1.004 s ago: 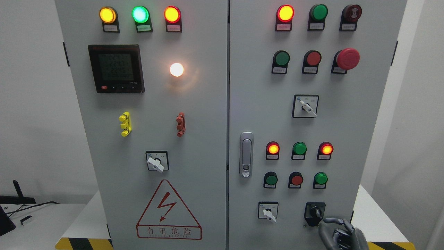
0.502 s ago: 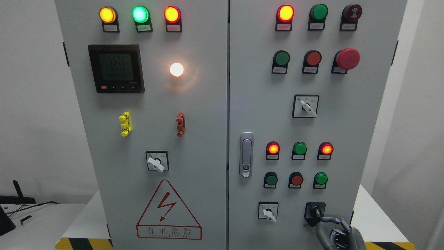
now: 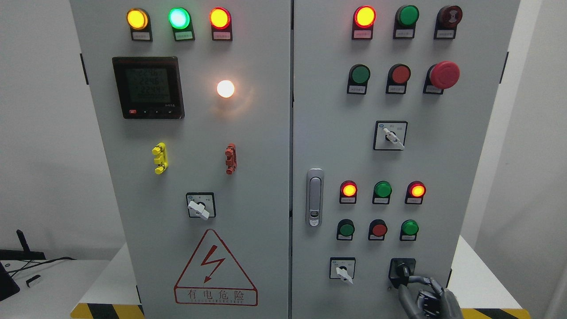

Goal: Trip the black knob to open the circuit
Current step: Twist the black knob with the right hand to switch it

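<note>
The black knob (image 3: pixel 402 269) sits on a black square plate at the lower right of the grey cabinet's right door (image 3: pixel 332 146). My right hand (image 3: pixel 409 285) comes up from the bottom edge just below and right of it. Its fingers (image 3: pixel 421 280) are curled, with one finger lying against the knob's lower right side and the thumb rising under the knob. The palm and wrist are cut off by the bottom edge. The left hand does not show.
A white selector switch (image 3: pixel 343 270) is left of the black knob. Above are lit red and green lamps (image 3: pixel 382 189) and push buttons (image 3: pixel 379 230). A door handle (image 3: pixel 314 197) is on the door's left edge. A red mushroom stop button (image 3: pixel 444 74) is higher up.
My right hand has moved left and slightly up to the black knob, and its fingers have closed in on the knob's lower right side. The knob's pointer looks unchanged.
</note>
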Tool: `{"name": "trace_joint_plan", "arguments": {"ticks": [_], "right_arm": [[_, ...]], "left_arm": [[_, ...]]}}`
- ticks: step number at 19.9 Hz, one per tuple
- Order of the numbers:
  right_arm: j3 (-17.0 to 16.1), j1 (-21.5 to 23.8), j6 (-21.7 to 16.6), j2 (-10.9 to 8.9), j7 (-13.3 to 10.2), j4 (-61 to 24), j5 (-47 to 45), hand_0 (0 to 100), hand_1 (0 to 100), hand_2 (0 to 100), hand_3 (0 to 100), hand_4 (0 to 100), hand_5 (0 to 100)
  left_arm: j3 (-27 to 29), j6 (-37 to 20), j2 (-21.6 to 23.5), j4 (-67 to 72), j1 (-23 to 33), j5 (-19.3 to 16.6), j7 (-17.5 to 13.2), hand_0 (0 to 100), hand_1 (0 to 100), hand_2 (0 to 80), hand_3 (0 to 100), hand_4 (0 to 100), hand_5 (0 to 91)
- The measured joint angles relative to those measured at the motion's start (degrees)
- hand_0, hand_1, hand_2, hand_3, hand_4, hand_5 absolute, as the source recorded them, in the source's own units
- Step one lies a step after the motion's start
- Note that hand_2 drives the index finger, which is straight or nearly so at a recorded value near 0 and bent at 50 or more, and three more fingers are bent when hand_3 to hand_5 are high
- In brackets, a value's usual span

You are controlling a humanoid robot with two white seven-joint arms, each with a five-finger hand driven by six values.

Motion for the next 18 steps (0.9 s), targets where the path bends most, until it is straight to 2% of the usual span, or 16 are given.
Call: {"name": "trace_joint_plan", "arguments": {"ticks": [11,18], "right_arm": [[0.29,0.57,-0.04,0.00,-0.09,-0.57,0.28,42,68,40,100,100,93],[0.51,1.04,0.11,0.56,-0.16,-1.15,0.26,42,68,47,100,100,93]], "left_arm": [[0.00,0.00,0.00,0.00,0.00,0.00,0.00,12,39,0.0,0,0,0.0],[0.00,0.00,0.00,0.00,0.00,0.00,0.00,12,39,0.0,0,0,0.0]]}}
